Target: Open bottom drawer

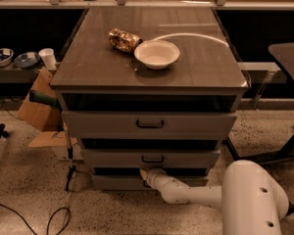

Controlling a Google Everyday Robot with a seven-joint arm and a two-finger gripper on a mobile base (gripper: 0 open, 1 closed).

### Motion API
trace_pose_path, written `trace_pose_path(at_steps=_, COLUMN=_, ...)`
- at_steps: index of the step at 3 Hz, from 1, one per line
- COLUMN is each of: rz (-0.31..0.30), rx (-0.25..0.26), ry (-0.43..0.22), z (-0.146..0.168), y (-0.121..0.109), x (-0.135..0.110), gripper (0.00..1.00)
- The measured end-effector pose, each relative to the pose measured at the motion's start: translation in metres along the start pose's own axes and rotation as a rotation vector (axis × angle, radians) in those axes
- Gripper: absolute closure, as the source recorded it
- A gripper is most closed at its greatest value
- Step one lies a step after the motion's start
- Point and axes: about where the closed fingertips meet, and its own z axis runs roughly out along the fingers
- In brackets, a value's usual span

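The grey cabinet has three drawer fronts. The bottom drawer [117,182] is the lowest and smallest front, near the floor. My white arm reaches in from the lower right, and my gripper [148,175] sits at the centre of the bottom drawer's top edge, where its handle is. The gripper covers only part of the handle, so the handle is partly visible. The middle drawer [152,158] and the top drawer [150,124] show their dark bar handles above it.
A white bowl [157,54] and a crumpled snack bag [123,39] lie on the cabinet top. A cardboard box [36,106] stands at the cabinet's left. Cables [63,214] lie on the floor at lower left. A dark table leg [284,151] stands at the right.
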Motion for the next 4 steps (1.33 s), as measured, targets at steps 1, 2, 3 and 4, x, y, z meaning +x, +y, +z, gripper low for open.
trace_pose_path(at_steps=1, rz=0.003, rx=0.002, ry=0.005, z=0.0, y=0.001, x=0.002, gripper=1.0)
trace_pose_path(at_steps=2, rz=0.054, rx=0.019, ry=0.08, z=0.015, y=0.001, x=0.02, gripper=1.0)
trace_pose_path(at_steps=3, rz=0.086, rx=0.031, ry=0.126, z=0.025, y=0.002, x=0.031, gripper=1.0)
trace_pose_path(at_steps=4, rz=0.11, rx=0.034, ry=0.161, z=0.033, y=0.004, x=0.045, gripper=1.0)
